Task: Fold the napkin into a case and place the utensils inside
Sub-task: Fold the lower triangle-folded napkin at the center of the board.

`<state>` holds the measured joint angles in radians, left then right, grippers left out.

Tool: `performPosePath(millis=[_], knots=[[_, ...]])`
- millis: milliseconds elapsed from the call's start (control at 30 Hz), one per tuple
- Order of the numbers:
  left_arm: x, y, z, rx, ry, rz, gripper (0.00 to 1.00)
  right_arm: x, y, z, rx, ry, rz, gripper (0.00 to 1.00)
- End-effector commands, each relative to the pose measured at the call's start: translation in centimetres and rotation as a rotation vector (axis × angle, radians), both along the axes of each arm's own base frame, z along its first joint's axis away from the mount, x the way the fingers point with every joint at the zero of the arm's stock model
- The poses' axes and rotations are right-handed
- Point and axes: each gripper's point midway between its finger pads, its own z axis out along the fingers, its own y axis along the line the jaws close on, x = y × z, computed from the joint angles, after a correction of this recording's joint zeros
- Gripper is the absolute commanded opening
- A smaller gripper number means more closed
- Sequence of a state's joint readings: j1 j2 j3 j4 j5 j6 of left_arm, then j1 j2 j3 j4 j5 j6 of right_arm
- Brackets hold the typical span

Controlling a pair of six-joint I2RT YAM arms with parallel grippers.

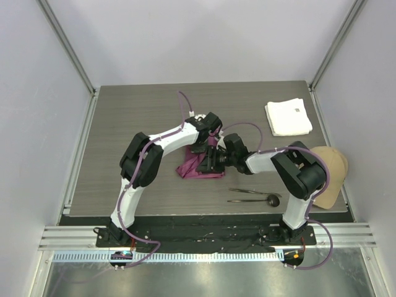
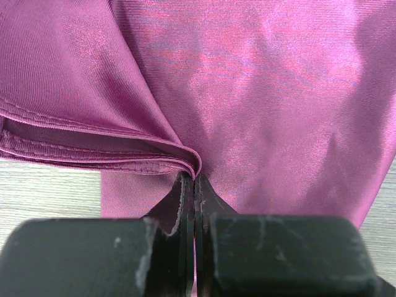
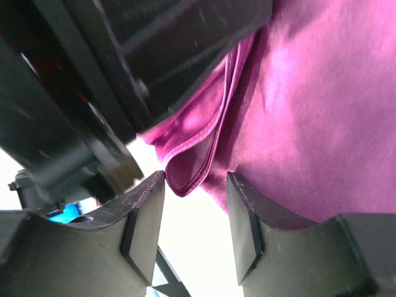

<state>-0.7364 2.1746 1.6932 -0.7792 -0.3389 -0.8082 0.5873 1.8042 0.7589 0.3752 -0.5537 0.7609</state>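
1 napkin (image 1: 193, 169), 2 utensils (image 1: 271, 199), 1 wht cloth (image 1: 288, 117), 1 cap (image 1: 329, 172).

The napkin (image 1: 193, 168) is plain magenta-purple with a pale sheen. The table (image 1: 136, 117) is grey with a fine wood grain. At two o'clock lies a white cloth (image 1: 288, 117), and at four o'clock a tan cap (image 1: 331, 176). The utensils (image 1: 247, 191) are dark, and the spoon (image 1: 271, 199) has a black head. The arms (image 1: 162, 139) are white with black joints and purple cables (image 1: 183, 105).

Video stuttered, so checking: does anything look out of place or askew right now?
The napkin is bunched unevenly, not flat, pinched in the left end effector. A tan cap sits at the right edge of the table, unrelated to the job.
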Motion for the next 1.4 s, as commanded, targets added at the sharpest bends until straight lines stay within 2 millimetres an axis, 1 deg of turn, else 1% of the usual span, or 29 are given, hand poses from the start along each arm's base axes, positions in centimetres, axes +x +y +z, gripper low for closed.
performPosePath(millis=[0, 33, 67, 200, 333, 400, 433, 467, 567, 667, 700, 733, 767, 800, 833, 867, 900, 933, 967, 1000, 1033, 1067, 1100, 1167, 1200, 1233, 1267, 1300, 1367], knots=[[0.1, -0.3, 1.6, -0.041, -0.020, 0.007, 0.00, 1.5, 0.4, 1.3, -0.017, -0.073, 0.016, 0.51], [0.1, -0.2, 1.8, -0.045, -0.023, 0.010, 0.00, 1.7, 0.7, 1.5, 0.003, -0.086, 0.019, 0.51], [0.1, -0.3, 1.9, -0.049, -0.022, 0.011, 0.00, 1.5, 0.9, 1.1, 0.017, -0.054, 0.016, 0.52], [0.2, -0.6, 3.2, -0.073, -0.035, 0.019, 0.00, 1.6, 1.0, 0.5, 0.044, -0.046, -0.002, 0.52], [0.4, -0.8, 4.6, -0.095, -0.053, 0.024, 0.00, 1.3, 0.2, -0.3, 0.050, -0.036, -0.023, 0.52], [0.6, -1.0, 5.0, -0.104, -0.062, 0.026, 0.00, 1.2, -0.1, -0.2, 0.088, -0.007, -0.041, 0.52], [0.7, -1.1, 4.9, -0.105, -0.060, 0.025, 0.00, 1.2, -0.2, 0.0, 0.116, -0.022, -0.047, 0.52], [0.9, -1.3, 5.2, -0.112, -0.064, 0.024, 0.00, 1.2, -0.2, 0.1, 0.127, -0.025, -0.046, 0.53], [0.7, -1.7, 5.0, -0.125, -0.046, 0.027, 0.00, 0.8, -0.4, -0.5, 0.124, 0.003, -0.046, 0.57], [0.8, -1.6, 5.3, -0.130, -0.057, 0.045, 0.00, 0.7, -0.5, -0.1, 0.161, 0.011, -0.068, 0.58], [0.8, -1.6, 5.4, -0.132, -0.062, 0.047, 0.00, 0.8, -0.3, 0.5, 0.186, -0.008, -0.067, 0.58], [1.0, -1.4, 5.5, -0.127, -0.072, 0.056, 0.00, 0.4, -0.3, 0.6, 0.210, 0.016, -0.070, 0.58], [1.0, -1.3, 5.7, -0.127, -0.079, 0.056, 0.00, 0.7, -0.2, 1.3, 0.238, 0.000, -0.075, 0.58], [1.0, -1.3, 5.7, -0.125, -0.080, 0.055, 0.00, 0.7, -0.3, 1.6, 0.247, 0.003, -0.079, 0.58], [0.9, -1.1, 5.8, -0.116, -0.076, 0.052, 0.00, 0.8, -0.4, 2.3, 0.263, 0.003, -0.074, 0.58], [0.8, -1.1, 5.6, -0.110, -0.073, 0.050, 0.00, 0.8, -0.6, 2.3, 0.251, 0.024, -0.078, 0.58], [0.8, -0.9, 5.5, -0.107, -0.073, 0.051, 0.00, 1.2, -0.7, 2.8, 0.249, 0.018, -0.080, 0.57], [0.6, -0.8, 5.3, -0.099, -0.066, 0.050, 0.00, 1.8, -1.3, 3.9, 0.251, -0.002, -0.092, 0.54], [0.6, -0.7, 5.2, -0.097, -0.069, 0.051, 0.00, 1.7, -1.8, 3.8, 0.226, 0.004, -0.090, 0.53], [0.5, -0.6, 5.1, -0.093, -0.069, 0.052, 0.00, 2.2, -2.1, 4.6, 0.223, -0.011, -0.094, 0.52], [0.4, -0.4, 4.8, -0.086, -0.064, 0.053, 0.00, 2.5, -2.5, 4.9, 0.207, -0.016, -0.102, 0.48], [0.4, -0.2, 4.8, -0.080, -0.065, 0.053, 0.00, 2.6, -3.7, 4.6, 0.143, -0.022, -0.114, 0.46], [0.4, -0.3, 4.9, -0.080, -0.067, 0.051, 0.00, 3.2, -3.8, 5.2, 0.116, -0.042, -0.114, 0.45], [0.4, -0.2, 4.8, -0.078, -0.066, 0.051, 0.00, 3.7, -4.8, 4.7, 0.016, -0.074, -0.108, 0.37], [0.4, -0.2, 5.0, -0.079, -0.069, 0.050, 0.00, 3.9, -4.9, 4.4, -0.004, -0.079, -0.106, 0.28], [0.4, -0.2, 5.1, -0.083, -0.069, 0.050, 0.00, 4.1, -4.9, 4.2, -0.013, -0.082, -0.101, 0.21], [0.5, -0.2, 5.1, -0.083, -0.071, 0.051, 0.00, 4.4, -4.7, 3.6, -0.023, -0.064, -0.087, 0.13], [0.4, -0.3, 5.2, -0.083, -0.071, 0.049, 0.00, 4.4, -4.5, 3.4, -0.023, -0.062, -0.067, 0.03], [0.5, -0.3, 5.5, -0.089, -0.076, 0.050, 0.00, 5.0, -4.0, 3.1, -0.007, -0.063, -0.066, 0.01]])
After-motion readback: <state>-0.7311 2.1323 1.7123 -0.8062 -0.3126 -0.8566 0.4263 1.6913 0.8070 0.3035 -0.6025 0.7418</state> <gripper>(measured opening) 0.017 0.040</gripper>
